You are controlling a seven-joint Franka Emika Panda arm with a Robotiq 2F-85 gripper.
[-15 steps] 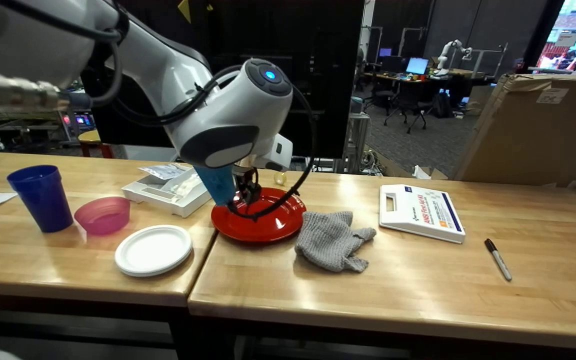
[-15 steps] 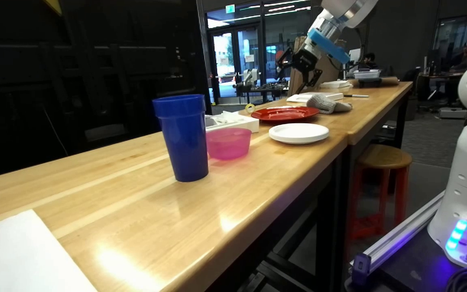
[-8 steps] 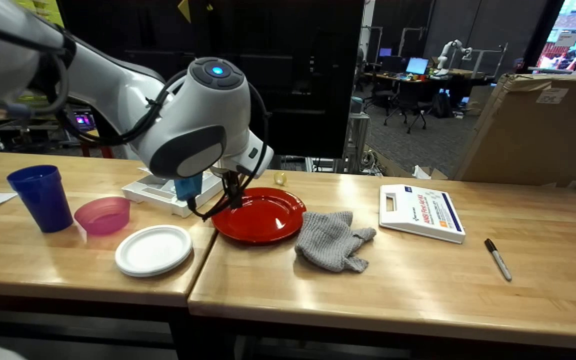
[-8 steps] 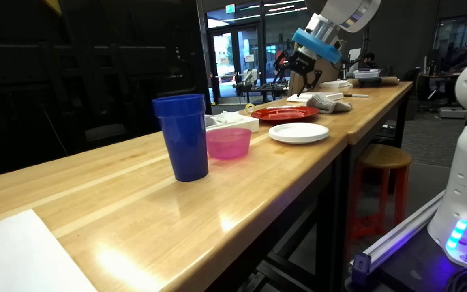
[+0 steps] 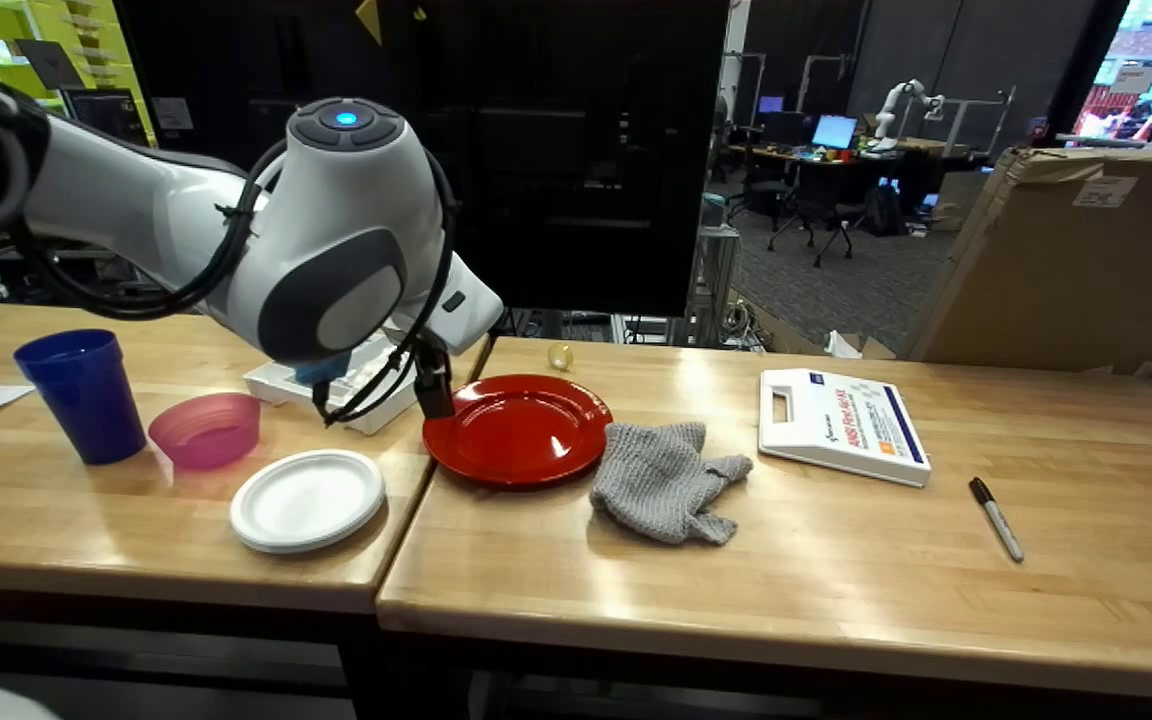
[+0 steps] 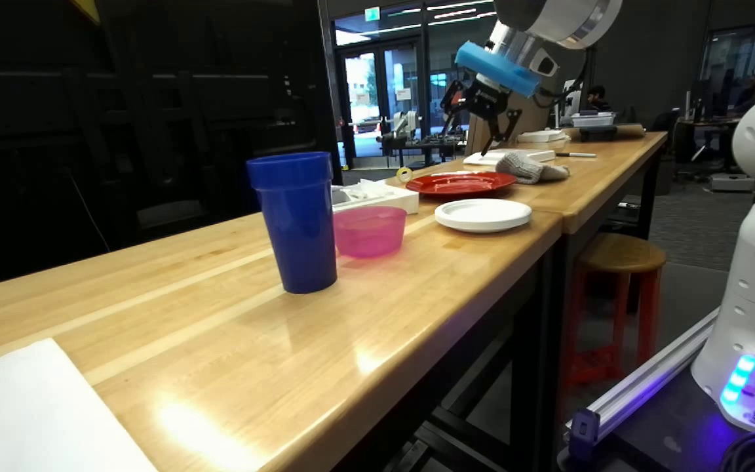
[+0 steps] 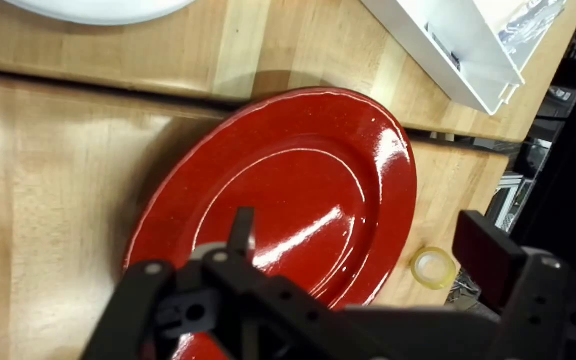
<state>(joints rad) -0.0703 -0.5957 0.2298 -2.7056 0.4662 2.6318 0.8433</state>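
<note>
Where two glossy wooden tables (image 5: 796,590) met in a dark-walled, carpeted room (image 5: 796,280), a narrow seam (image 5: 405,535) ran under the rim of a red plate (image 5: 526,440). Above that plate hung the black gripper (image 7: 360,230), its jaws spread wide apart. A white case (image 5: 841,425) reading "ANSI First Aid Kit" lay well apart from the plate, a gray cloth (image 5: 661,480) between them and just beside the plate's rim. A black-capped marker (image 5: 998,520) lay near the case. A yellowish tape roll (image 5: 561,356) sat between plate and back edge (image 5: 676,350).
</note>
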